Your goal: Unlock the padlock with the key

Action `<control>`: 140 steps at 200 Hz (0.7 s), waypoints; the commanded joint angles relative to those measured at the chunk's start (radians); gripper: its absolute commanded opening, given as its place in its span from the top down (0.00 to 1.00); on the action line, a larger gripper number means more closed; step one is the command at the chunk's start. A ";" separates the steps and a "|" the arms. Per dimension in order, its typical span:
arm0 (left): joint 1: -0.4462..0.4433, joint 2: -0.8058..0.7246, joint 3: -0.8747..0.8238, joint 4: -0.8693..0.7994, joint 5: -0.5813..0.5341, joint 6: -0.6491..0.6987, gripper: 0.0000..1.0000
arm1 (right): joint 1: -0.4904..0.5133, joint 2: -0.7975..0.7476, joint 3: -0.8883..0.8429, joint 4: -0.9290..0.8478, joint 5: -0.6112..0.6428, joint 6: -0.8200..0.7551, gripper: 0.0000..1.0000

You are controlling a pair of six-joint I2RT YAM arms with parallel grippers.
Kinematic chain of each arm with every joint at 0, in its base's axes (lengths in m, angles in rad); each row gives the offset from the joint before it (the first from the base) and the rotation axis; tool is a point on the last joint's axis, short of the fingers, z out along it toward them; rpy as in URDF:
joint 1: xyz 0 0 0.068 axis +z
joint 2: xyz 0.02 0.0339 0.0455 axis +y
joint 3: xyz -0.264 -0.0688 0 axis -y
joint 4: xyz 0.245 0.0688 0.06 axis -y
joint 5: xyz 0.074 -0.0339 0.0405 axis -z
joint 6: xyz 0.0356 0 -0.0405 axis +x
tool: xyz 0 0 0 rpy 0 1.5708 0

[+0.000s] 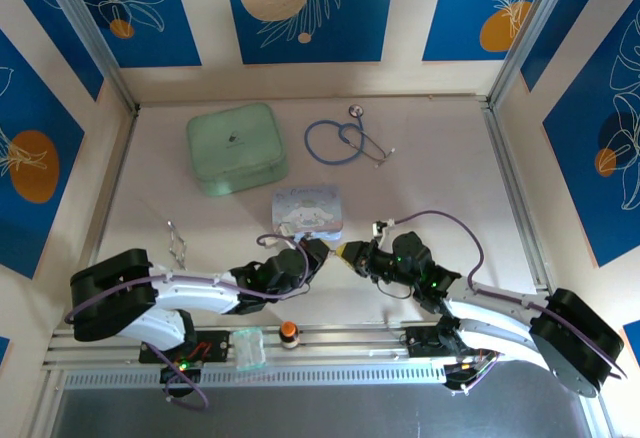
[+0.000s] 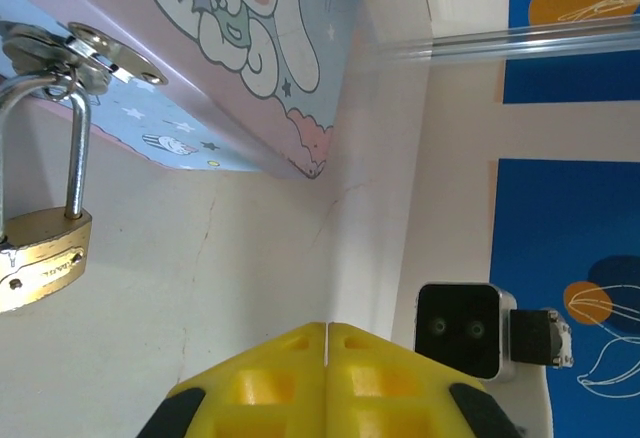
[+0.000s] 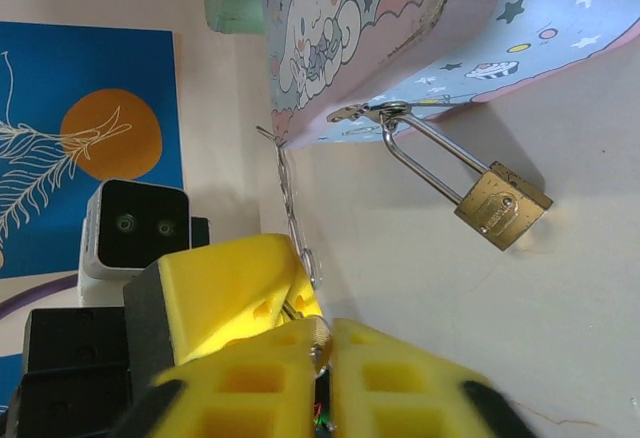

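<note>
The small brass padlock [image 3: 503, 206] hangs by its silver shackle from the hasp of the pale blue cartoon tin [image 3: 400, 18] and rests on the table. It also appears at the left of the left wrist view [image 2: 40, 258]. My two grippers meet tip to tip just in front of the tin [image 1: 308, 213]. The tiny silver key [image 3: 320, 344] sits between them. My right gripper [image 3: 325, 333] is opening around its round head. My left gripper [image 3: 298, 298] is shut on the thin end, its fingers pressed together [image 2: 327, 330]. The padlock lies apart from both grippers.
A green tin [image 1: 236, 148] and a blue stethoscope [image 1: 345, 141] lie at the back. A bent silver wire clip [image 1: 177, 241] lies to the left, beyond the left arm. An orange-capped bottle [image 1: 289, 333] stands on the front rail between the arm bases.
</note>
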 commanded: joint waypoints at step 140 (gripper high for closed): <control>0.035 -0.337 0.424 -0.606 0.159 1.233 1.00 | -0.191 -0.191 0.136 0.178 -0.434 -0.361 0.23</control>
